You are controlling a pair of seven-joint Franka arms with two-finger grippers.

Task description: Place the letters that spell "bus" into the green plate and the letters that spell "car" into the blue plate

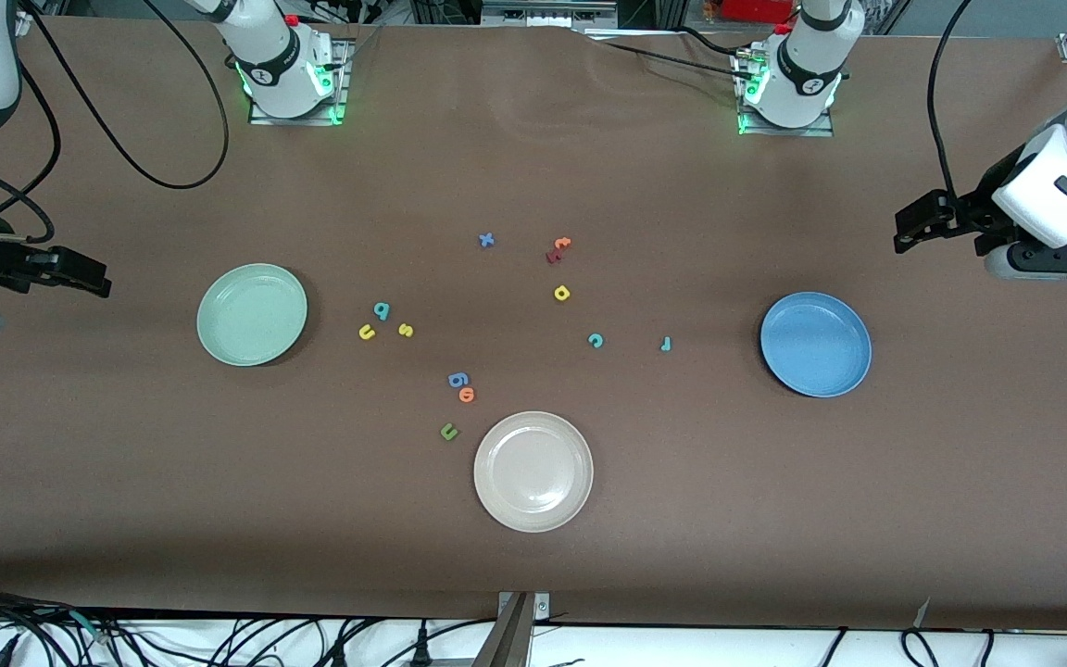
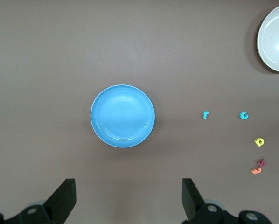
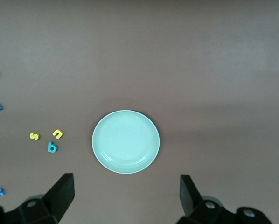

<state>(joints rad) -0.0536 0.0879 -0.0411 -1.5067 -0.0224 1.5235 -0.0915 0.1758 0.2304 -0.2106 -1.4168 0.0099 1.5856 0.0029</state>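
Note:
The pale green plate (image 1: 252, 315) sits toward the right arm's end, with a teal b (image 1: 382, 310), a yellow u (image 1: 367, 332) and a yellow s (image 1: 406, 331) beside it. The blue plate (image 1: 816, 344) sits toward the left arm's end. A teal r (image 1: 666, 344), a teal c (image 1: 596, 341) and a yellow a (image 1: 561, 294) lie between it and the table's middle. My left gripper (image 2: 129, 193) hangs open and empty over bare table beside the blue plate (image 2: 122, 115). My right gripper (image 3: 126, 191) hangs open and empty beside the green plate (image 3: 125, 141).
A beige-white plate (image 1: 533, 471) stands nearest the front camera. A dark green u (image 1: 448, 431), an orange o (image 1: 467, 396) and a blue g-like letter (image 1: 458, 380) lie close to it. A blue x (image 1: 486, 240) and orange and dark red letters (image 1: 558, 248) lie toward the bases.

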